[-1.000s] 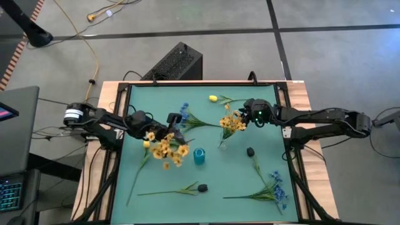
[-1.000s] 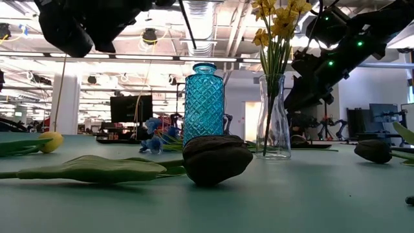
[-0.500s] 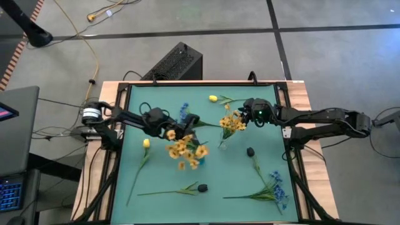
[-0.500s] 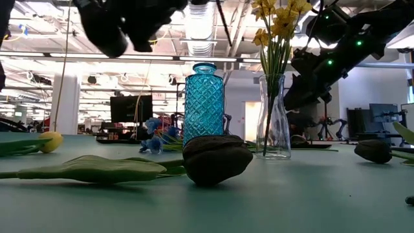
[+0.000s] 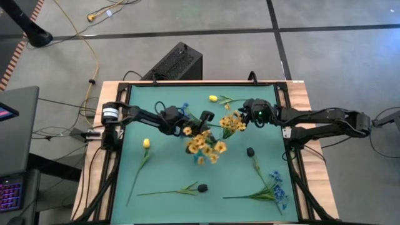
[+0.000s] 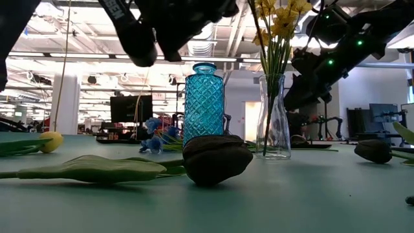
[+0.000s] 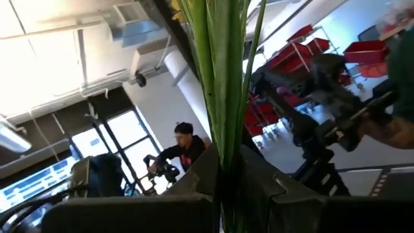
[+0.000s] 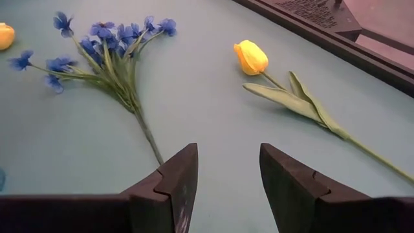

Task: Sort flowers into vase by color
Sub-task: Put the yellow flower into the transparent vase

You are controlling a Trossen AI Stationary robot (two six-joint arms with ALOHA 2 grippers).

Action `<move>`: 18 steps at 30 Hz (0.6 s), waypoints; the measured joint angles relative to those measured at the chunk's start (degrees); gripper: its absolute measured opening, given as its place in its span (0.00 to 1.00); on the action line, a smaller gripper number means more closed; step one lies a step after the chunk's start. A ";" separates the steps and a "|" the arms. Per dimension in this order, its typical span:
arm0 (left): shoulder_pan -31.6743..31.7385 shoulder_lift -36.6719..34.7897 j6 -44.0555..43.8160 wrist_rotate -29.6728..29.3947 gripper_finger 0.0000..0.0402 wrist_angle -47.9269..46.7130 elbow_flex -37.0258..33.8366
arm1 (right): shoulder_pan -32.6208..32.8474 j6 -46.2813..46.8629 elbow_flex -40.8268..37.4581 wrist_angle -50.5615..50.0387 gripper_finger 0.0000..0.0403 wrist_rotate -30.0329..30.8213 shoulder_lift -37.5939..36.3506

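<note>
left gripper (image 5: pixel 182 125) clamped on the stalks of a yellow spray (image 5: pixel 205 145) carried mid-table over the blue vase (image 6: pixel 204 103); should go stalks-down into the clear vase (image 6: pixel 273 120) holding yellow blooms, slowly; right gripper (image 8: pixel 223 169) jaws apart, idle beside it

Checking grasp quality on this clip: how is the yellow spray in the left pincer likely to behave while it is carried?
Probably top-heavy: the yellow spray spreads its blooms well past the left pincer, which is shut on the thin green stalks. The stalks look slender, so the head may sway or droop. It is likely light.
</note>
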 joint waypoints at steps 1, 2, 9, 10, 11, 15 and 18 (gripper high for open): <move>0.31 0.40 -0.03 -0.05 0.05 -0.12 0.28 | 0.16 0.00 0.00 0.00 0.47 0.00 0.00; 0.56 0.87 -0.03 -0.10 0.05 -0.08 0.51 | 0.43 0.00 -0.02 0.00 0.47 0.00 0.00; 1.60 1.54 -0.80 -1.56 0.05 -2.05 0.52 | 0.83 0.00 0.00 0.00 0.47 0.00 0.00; 1.60 1.54 -0.35 -1.87 0.05 -2.61 0.52 | 0.81 0.00 0.00 0.02 0.47 0.00 0.00; 1.58 1.54 -0.03 -2.03 0.05 -3.12 0.52 | 0.81 0.00 -0.01 0.00 0.47 0.00 0.00; 1.54 1.81 0.19 -2.69 0.05 -3.74 0.50 | 0.81 0.02 0.00 0.02 0.47 0.00 0.00; 1.69 2.78 -0.12 -3.53 0.05 -3.22 0.49 | 0.81 0.02 0.00 0.13 0.47 0.00 0.00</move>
